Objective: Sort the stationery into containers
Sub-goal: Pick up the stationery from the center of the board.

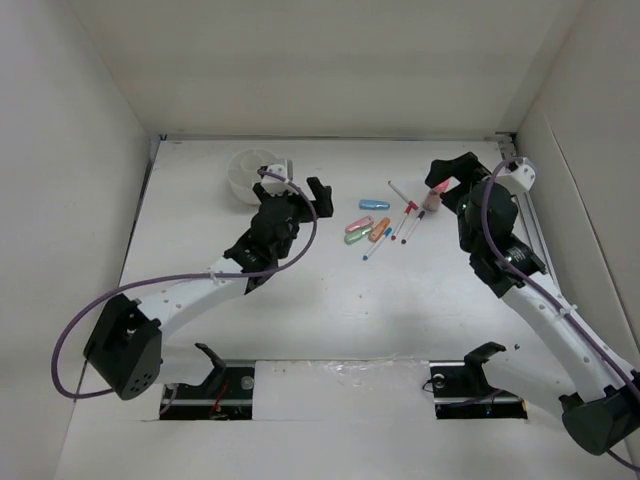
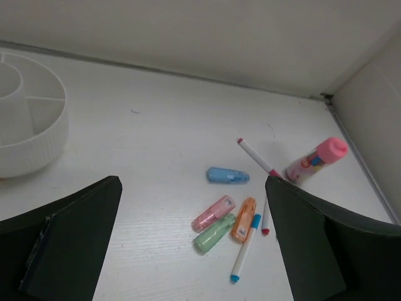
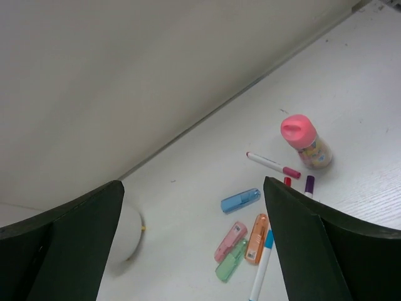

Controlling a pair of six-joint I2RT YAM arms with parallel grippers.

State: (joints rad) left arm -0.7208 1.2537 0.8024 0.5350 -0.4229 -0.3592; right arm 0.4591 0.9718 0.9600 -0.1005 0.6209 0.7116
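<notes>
Both the left claw [image 1: 318,196] and the right claw [image 1: 447,170] hang open and empty above the bench [image 1: 300,320], pens [image 1: 400,222] and capsules [image 1: 366,228] lying between them, bowl [image 1: 250,174] far-left.

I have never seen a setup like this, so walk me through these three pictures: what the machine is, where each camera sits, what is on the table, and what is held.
Two robot arms are bolted at a white table's near edge. One picture looks down from above. The other two come from cameras on the wrists; the dark shapes at their bottom corners are the fingers. The left end effector and right end effector are both open and hold nothing. On the table lie a round white divided bowl, thin white pens, short blue, pink, green and orange capsule pieces, and a pink-topped stubby bottle.
</notes>
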